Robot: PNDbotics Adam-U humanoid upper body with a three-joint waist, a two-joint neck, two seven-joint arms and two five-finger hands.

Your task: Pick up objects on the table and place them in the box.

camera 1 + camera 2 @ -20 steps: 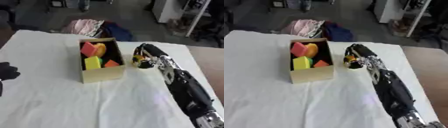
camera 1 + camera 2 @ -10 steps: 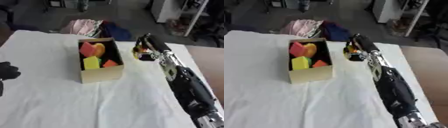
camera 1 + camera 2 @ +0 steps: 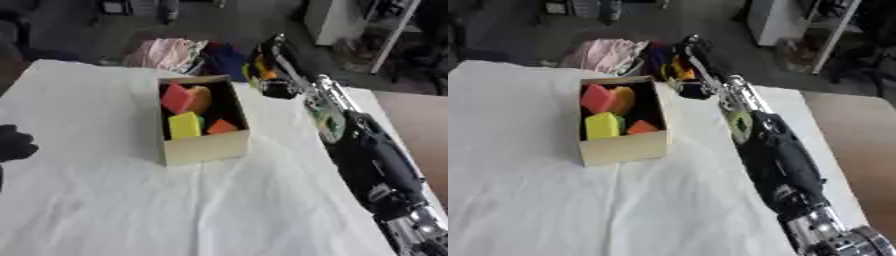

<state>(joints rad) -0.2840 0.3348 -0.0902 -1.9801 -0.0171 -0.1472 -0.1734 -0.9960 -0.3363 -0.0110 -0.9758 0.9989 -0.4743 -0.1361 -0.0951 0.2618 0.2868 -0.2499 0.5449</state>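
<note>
Right hand (image 3: 267, 67), fingers curled round a small yellow-orange object (image 3: 260, 70), hangs just beside the box (image 3: 203, 147) on its far right; the box's opening lies leftward.

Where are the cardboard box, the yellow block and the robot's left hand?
cardboard box (image 3: 203, 147): left eye view, front wall.
yellow block (image 3: 184, 125): left eye view, top face.
left hand (image 3: 12, 143): left eye view, black fingers.

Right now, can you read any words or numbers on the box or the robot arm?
No words or numbers can be read anywhere.
The box has plain walls with no print.
The right arm carries a small green round mark, too blurred to read.
</note>
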